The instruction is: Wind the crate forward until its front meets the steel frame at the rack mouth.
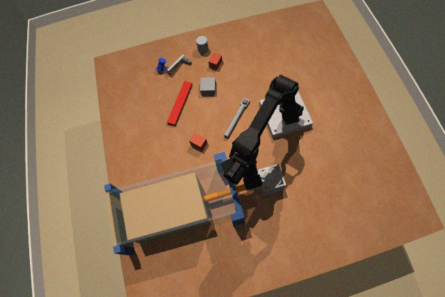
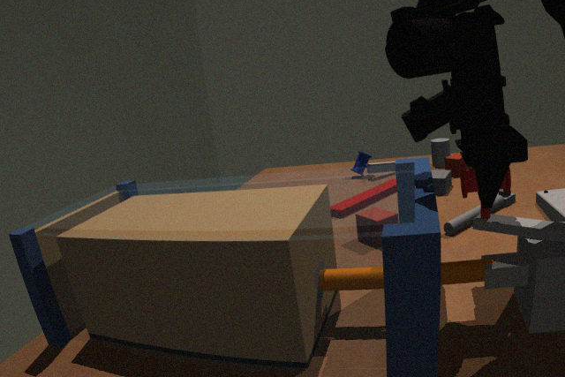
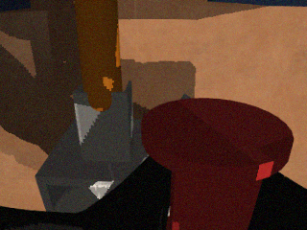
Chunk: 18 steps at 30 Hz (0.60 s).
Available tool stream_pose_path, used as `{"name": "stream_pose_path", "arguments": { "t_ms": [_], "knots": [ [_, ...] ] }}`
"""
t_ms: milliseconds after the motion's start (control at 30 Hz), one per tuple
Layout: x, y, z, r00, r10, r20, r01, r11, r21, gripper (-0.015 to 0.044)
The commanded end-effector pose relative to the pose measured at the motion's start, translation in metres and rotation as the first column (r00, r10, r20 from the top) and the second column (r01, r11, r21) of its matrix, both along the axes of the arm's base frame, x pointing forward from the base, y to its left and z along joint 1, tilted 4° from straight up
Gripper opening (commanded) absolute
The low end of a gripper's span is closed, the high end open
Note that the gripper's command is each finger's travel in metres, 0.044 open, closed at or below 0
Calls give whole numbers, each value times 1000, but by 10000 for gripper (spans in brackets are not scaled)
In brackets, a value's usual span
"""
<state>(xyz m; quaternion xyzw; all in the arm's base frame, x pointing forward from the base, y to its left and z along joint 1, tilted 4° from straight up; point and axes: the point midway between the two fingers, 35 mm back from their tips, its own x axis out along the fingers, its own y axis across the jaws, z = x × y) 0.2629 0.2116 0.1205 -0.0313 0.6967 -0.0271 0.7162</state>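
The tan crate (image 1: 161, 207) (image 2: 192, 213) sits flat inside the clear-panelled cubby. Its front stands apart from the blue frame (image 1: 239, 215) (image 2: 410, 299) at the mouth. An orange strap (image 1: 217, 195) (image 2: 351, 278) (image 3: 98, 48) runs from the crate's front through the frame to the grey winch (image 1: 274, 181) (image 2: 545, 302) (image 3: 62, 168). My gripper (image 2: 486, 197) (image 3: 196, 151) is shut on the red knob (image 2: 470, 185) (image 3: 216, 134) of the winch handle. The handle's grey arm (image 2: 508, 222) reaches over the winch top. The key and round hole are hidden.
A grey ratchet-like bar (image 1: 235, 119) (image 2: 470, 220) lies near the arm's base (image 1: 298, 126). A red bar (image 1: 179, 103), red blocks (image 1: 197, 141) (image 1: 215, 60), a grey block (image 1: 207, 85), a grey cylinder (image 1: 202, 44) and a blue-knobbed crank (image 1: 176, 64) lie farther off.
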Motion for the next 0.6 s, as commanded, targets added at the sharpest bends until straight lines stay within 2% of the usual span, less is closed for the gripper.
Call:
{"name": "stream_pose_path", "arguments": {
  "t_ms": [0,567],
  "knots": [
    [8,19,-3,1000,8,21,-9,999,37,0],
    [12,36,-3,1000,8,22,-9,999,38,0]
  ]
}}
